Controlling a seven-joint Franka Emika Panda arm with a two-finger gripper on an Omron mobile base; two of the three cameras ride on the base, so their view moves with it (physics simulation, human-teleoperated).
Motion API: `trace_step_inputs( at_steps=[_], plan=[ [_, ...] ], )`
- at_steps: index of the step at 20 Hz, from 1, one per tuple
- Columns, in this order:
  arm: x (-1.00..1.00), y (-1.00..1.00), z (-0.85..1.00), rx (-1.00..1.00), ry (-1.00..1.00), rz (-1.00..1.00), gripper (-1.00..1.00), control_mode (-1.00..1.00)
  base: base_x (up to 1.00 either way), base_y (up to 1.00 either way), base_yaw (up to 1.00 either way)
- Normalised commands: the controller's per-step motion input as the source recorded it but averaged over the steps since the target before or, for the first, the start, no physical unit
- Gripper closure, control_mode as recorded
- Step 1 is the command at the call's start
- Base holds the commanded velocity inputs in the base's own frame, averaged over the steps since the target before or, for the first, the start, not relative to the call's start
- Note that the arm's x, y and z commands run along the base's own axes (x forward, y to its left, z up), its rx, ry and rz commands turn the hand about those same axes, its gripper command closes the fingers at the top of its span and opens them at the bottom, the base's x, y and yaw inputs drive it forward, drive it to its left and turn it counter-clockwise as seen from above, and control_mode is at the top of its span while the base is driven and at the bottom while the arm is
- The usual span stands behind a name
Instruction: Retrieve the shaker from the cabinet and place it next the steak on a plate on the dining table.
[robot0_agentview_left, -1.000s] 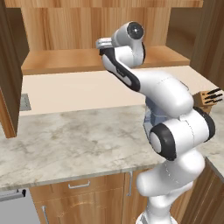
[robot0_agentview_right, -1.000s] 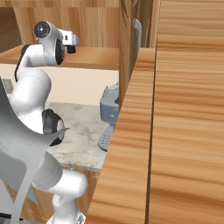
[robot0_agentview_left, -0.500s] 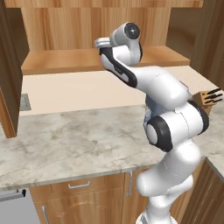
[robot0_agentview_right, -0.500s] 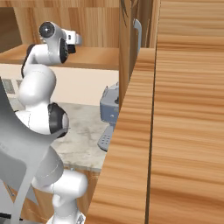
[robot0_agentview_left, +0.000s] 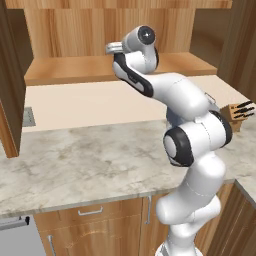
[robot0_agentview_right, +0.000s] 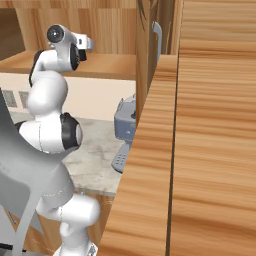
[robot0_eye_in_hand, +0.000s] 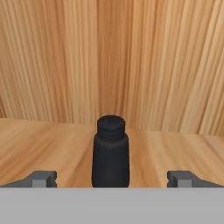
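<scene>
Since a second ago we had reached deeper into the cabinet (robot0_agentview_left: 75, 70); our gripper (robot0_eye_in_hand: 113, 178), fully open and empty, straddled the upright shaker (robot0_eye_in_hand: 110, 153). Advancing off-centre might topple it.

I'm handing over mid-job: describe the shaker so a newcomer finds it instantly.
Find the open wall cabinet above the marbled counter. On its wooden shelf, upright before the back panel, stands the shaker: small, black, cylindrical, ribbed cap on a narrower neck, centred between the open end effector tips.
</scene>
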Motion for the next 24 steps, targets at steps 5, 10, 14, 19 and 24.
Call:
trace_step_inputs(
  at_steps=[5,10,14,19,24],
  plan=[
    [0.36,0.05,-0.03,0.0,0.0,0.0,-1.0,-1.0,0.0,0.0,0.0],
    [0.3,0.01,-0.13,0.0,0.0,0.0,-1.0,-1.0,0.0,0.0,0.0],
    [0.3,0.03,-0.14,0.0,0.0,0.0,-1.0,-1.0,0.0,0.0,0.0],
    [0.31,0.12,-0.11,0.0,0.0,0.0,-1.0,-1.0,0.0,0.0,0.0],
    [0.22,0.07,-0.09,0.0,0.0,0.0,1.0,-1.0,0.0,0.0,0.0]
  ],
)
